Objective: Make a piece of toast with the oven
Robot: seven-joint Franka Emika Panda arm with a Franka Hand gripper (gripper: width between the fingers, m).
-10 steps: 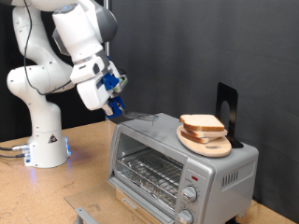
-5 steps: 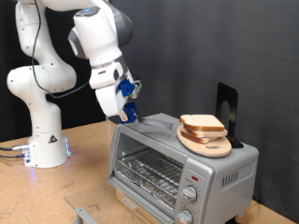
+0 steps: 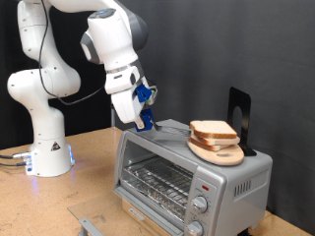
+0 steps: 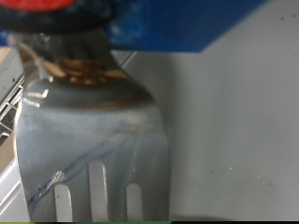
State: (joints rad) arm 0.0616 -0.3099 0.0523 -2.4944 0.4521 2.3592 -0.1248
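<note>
gripper (image 3: 144, 116) nearer piece of toast (image 3: 213, 130), spatula (image 3: 169, 126) too

Black curtain backdrop (image 3: 256, 49); brown wood tabletop (image 3: 89, 172).

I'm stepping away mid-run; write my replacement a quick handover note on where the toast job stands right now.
Pincer: above the oven's top, at its end on the exterior view's left, carrying a metal spatula whose blade points toward the bread.
Piece of toast: on the round wooden board on top of the oven.
Done: spatula picked up.
Left: bread not yet in the oven; oven door appears open.
</note>
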